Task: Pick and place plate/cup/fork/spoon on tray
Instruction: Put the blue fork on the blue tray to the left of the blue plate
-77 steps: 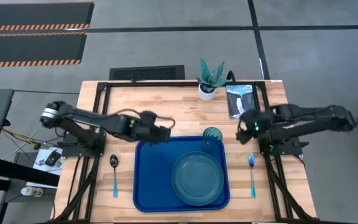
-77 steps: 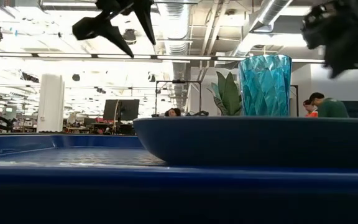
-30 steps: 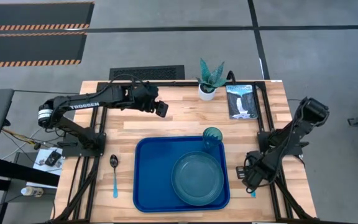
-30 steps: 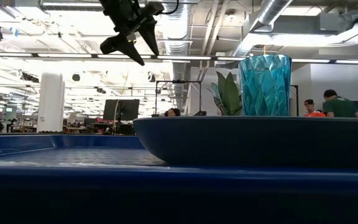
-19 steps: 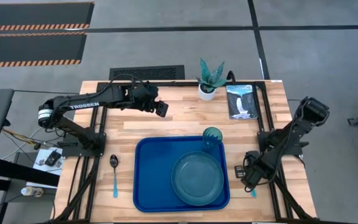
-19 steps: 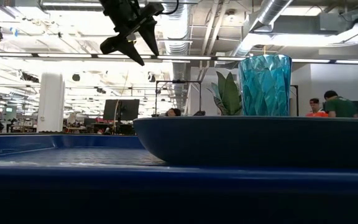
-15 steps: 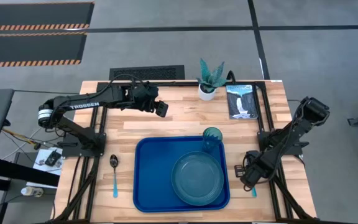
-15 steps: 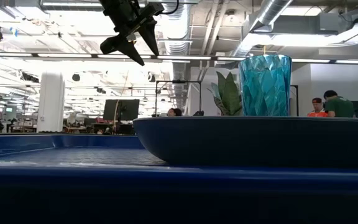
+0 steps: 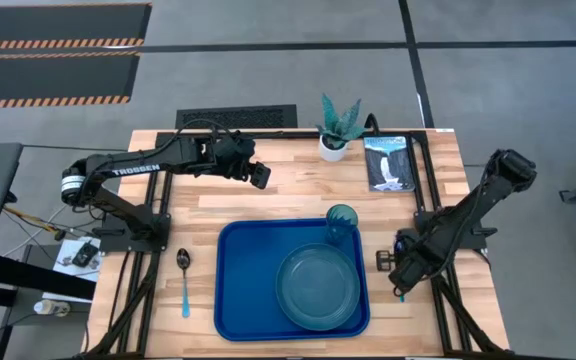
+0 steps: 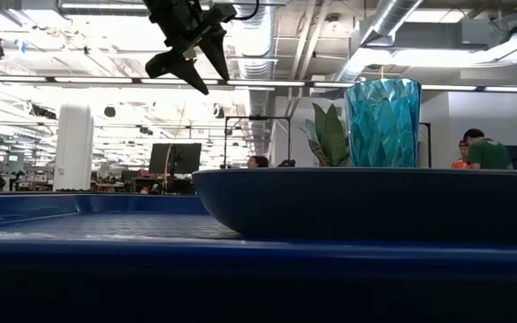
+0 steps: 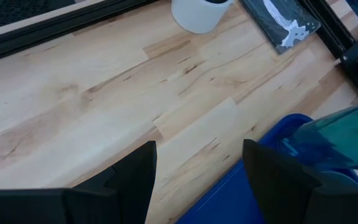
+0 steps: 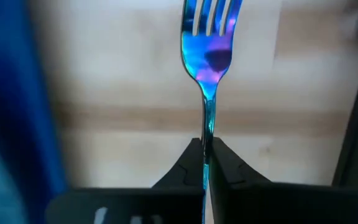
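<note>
The plate (image 9: 317,286) and cup (image 9: 341,220) are set in the tray (image 9: 243,290) (cup behind plate); the spoon (image 9: 184,281) is laid on the table (image 9: 298,185) left of it.

Count of items on the desk (image 9: 298,190):

- Tray (image 9: 240,300): one.
- Plate (image 9: 317,288): one, on the tray.
- Cup (image 9: 342,220): one, on the tray.
- Spoon (image 9: 184,280): one.
- Fork (image 12: 209,56): one.
- Potted plant (image 9: 338,126): one.
- Booklet (image 9: 387,163): one.
- Robot hands: two, namely left hand (image 9: 259,176) and right hand (image 9: 396,277).
</note>
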`<state>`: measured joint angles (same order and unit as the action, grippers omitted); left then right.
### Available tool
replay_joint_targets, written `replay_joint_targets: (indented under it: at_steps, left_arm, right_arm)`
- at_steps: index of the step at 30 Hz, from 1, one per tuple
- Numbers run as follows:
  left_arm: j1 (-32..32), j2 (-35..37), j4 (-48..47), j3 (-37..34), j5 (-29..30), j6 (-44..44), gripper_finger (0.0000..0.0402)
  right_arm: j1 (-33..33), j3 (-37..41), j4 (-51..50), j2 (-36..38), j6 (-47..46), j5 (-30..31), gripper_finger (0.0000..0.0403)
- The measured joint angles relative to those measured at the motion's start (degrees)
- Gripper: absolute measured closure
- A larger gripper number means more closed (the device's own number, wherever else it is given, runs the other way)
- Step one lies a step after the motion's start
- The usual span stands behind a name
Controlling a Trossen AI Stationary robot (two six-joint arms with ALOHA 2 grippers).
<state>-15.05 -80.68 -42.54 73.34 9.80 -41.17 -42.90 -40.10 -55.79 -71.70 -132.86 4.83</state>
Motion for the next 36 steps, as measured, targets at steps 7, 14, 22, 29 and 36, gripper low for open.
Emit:
replay_joint_targets:
  at_steps: [7, 14, 22, 29, 36]
  left_arm:
    - [-0.1, 0.0, 1.3, 0.0, -0.4, 0.0, 0.0178]
    - [-1.2, 0.0, 8.4, 0.0, -4.8, -0.6, 0.0178]
    - [-4.5, 0.0, 16.0, 0.0, -9.0, -1.6, 0.0178]
    - [-7.8, 0.0, 25.6, 0.0, -13.7, -2.2, 0.0187]
    - [-9.4, 0.0, 34.2, 0.1, -14.5, -1.2, 0.02]
  right_arm:
    - [3.6, -7.4, -16.0, 8.0, 7.3, 11.7, 0.0392]
    - [13.9, -16.4, -22.5, 12.7, 26.7, 21.8, 0.0388]
    - [30.0, -29.4, -18.5, 10.4, 56.7, 25.7, 0.0385]
    - [40.4, -37.7, -7.0, 4.1, 79.2, 25.2, 0.0384]
    - [46.9, -41.7, 4.7, -4.2, 94.6, 17.5, 0.0382]
